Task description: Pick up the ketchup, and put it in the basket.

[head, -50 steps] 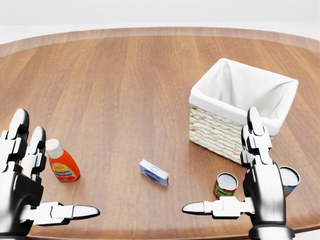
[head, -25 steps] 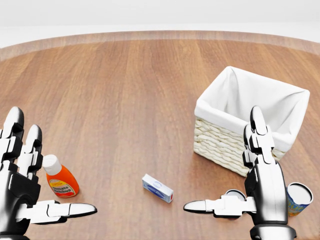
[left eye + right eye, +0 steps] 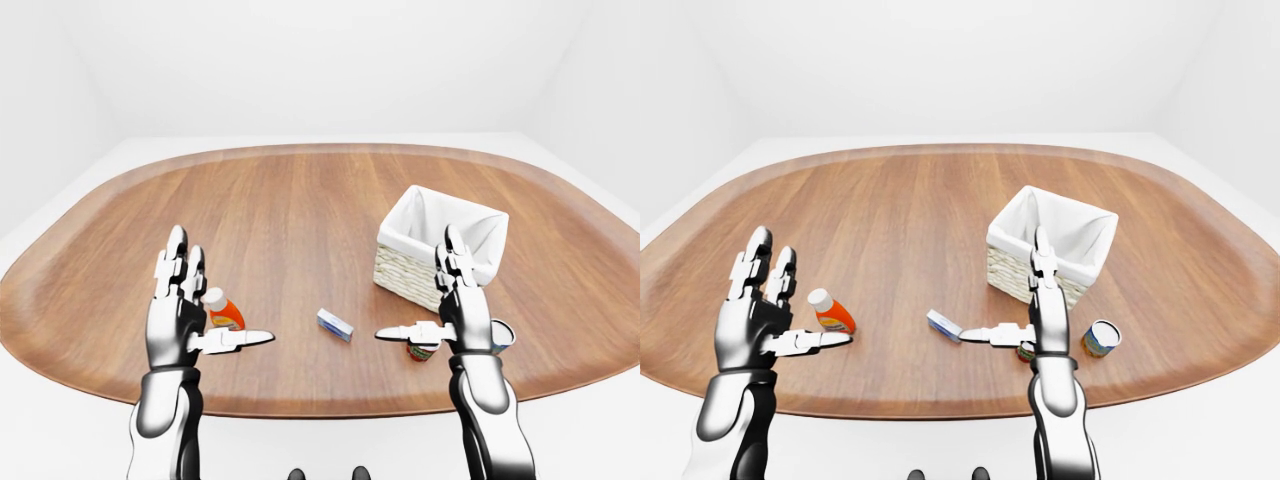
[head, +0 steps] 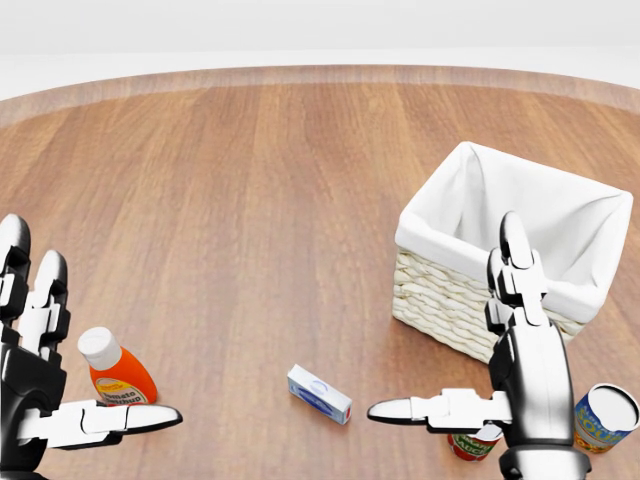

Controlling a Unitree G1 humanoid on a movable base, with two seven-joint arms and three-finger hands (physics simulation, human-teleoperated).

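Observation:
The ketchup [image 4: 118, 378] is an orange bottle with a white cap, standing on the wooden table at the lower left of the head view. My left hand [image 4: 95, 335] is open, with its fingers raised to the left of the bottle and its thumb stretched out below it, not touching it. The basket [image 4: 450, 300] is white-lined wicker and stands at the right. My right hand [image 4: 442, 318] is open and empty, held up in front of the basket's lower right side.
A small blue and white box [image 4: 320, 394] lies between my hands. A red can [image 4: 472, 442] stands partly hidden behind my right hand, and a blue can [image 4: 605, 418] stands to its right. The table's [image 3: 300, 200] near edge runs just below my hands.
The whole picture has shifted: the camera has moved, and the bottle, box, cans and basket sit lower in the head view. Both hands stay open.

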